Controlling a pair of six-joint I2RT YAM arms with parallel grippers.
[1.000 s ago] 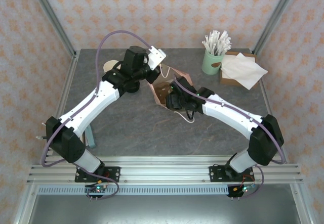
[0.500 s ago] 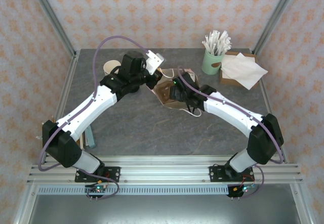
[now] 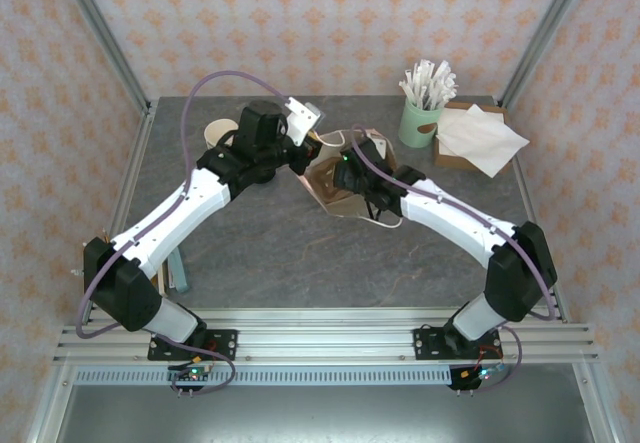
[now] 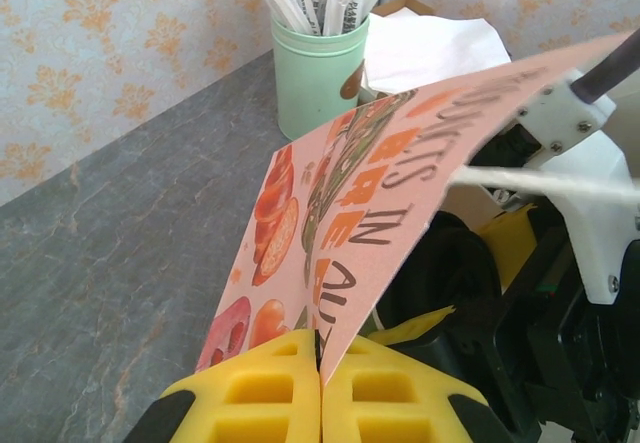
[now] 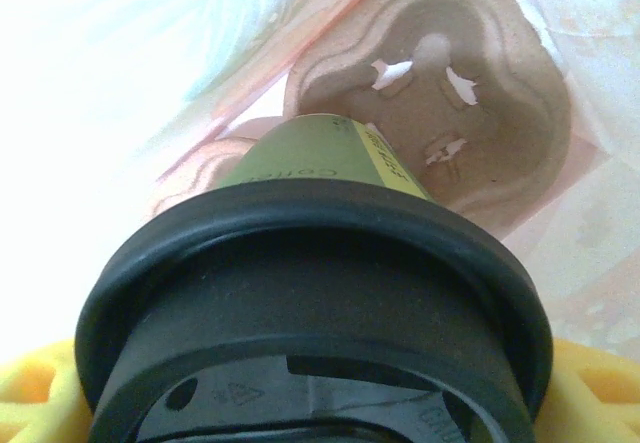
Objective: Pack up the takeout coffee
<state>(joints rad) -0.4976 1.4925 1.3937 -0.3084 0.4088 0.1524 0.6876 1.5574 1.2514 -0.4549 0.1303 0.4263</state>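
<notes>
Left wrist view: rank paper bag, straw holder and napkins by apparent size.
1. Paper bag, closest to the camera.
2. Straw holder and napkins: about alike, napkins partly hidden, so unranked.

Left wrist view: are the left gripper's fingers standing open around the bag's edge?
No: the left gripper is shut, its yellow pads pressed together on the edge of the printed paper bag.

Grey table [image 3: 262, 255] with straw holder [image 3: 420, 123], napkins [image 3: 485, 139]
</notes>
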